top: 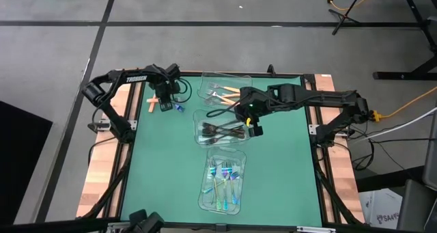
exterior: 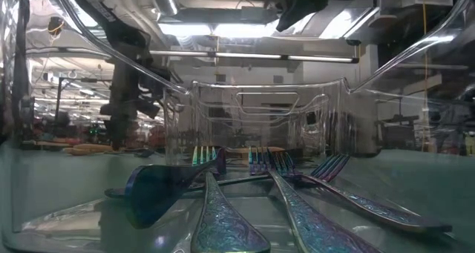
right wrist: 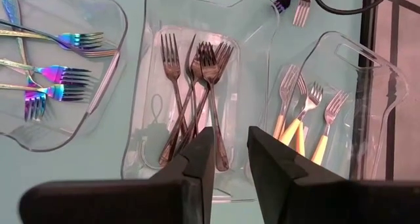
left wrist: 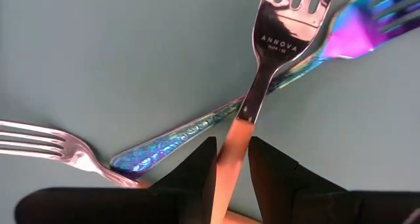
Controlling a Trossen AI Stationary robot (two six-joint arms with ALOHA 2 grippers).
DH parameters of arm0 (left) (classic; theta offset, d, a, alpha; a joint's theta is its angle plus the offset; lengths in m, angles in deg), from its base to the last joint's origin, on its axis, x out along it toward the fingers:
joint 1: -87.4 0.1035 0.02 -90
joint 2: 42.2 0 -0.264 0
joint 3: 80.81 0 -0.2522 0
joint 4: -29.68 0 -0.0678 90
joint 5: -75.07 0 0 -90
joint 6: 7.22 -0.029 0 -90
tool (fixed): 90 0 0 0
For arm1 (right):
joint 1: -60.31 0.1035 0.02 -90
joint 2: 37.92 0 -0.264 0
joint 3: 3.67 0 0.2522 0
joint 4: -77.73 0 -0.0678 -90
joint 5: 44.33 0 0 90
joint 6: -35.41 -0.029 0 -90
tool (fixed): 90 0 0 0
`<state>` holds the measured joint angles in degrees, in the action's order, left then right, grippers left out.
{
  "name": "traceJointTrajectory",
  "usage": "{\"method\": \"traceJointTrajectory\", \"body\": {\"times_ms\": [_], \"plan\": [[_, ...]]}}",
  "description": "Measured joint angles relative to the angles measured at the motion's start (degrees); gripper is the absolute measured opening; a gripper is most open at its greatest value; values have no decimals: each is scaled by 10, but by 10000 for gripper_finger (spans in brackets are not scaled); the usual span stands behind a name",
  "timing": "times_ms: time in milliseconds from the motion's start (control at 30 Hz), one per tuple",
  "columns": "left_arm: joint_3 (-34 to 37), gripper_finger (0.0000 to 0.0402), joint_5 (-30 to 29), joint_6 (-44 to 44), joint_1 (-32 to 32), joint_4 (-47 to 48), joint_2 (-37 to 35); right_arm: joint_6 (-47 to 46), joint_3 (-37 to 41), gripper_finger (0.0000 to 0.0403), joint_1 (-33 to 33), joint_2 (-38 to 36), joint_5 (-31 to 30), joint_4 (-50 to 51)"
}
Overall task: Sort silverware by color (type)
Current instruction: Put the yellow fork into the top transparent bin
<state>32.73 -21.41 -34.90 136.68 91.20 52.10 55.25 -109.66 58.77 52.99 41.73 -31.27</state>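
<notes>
You've got a matt green surface [top: 287, 171] with bare wood [top: 102, 171] showing along its left and right edges. Three containers [right wrist: 252, 73] are clear glossy plastic, heavy glare. Iridescent forks [exterior: 297, 208]: polished metal, embossed handles. Dark forks [right wrist: 197, 86]: smooth dark metal, slight sheen. Orange-handled fork [left wrist: 262, 73]: shiny stamped steel head, matt orange handle. Left tool [left wrist: 230, 165] fingers look matt black.

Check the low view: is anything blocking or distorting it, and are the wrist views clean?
Low view: shot through a clear container, its curved walls warp the room and carry glare, iridescent forks fill the foreground. Left wrist view: sharp on the orange-handled fork. Right wrist view: clean, mild container reflections.
</notes>
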Motion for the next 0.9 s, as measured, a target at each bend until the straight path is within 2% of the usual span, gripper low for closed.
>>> {"method": "traceJointTrajectory", "body": {"times_ms": [333, 700, 900], "plan": [[2, 82, 2, 0, 0, -23, 1, 0, 0, 83, 0, 0, 0, 0], [42, 82, 0, 1, 0, -40, -2, 0, 0, 83, 0, 0, 0, 0], [43, 49, 0, 4, -1, -40, -2, 4, 0, 83, 0, 0, 0, 1]]}}
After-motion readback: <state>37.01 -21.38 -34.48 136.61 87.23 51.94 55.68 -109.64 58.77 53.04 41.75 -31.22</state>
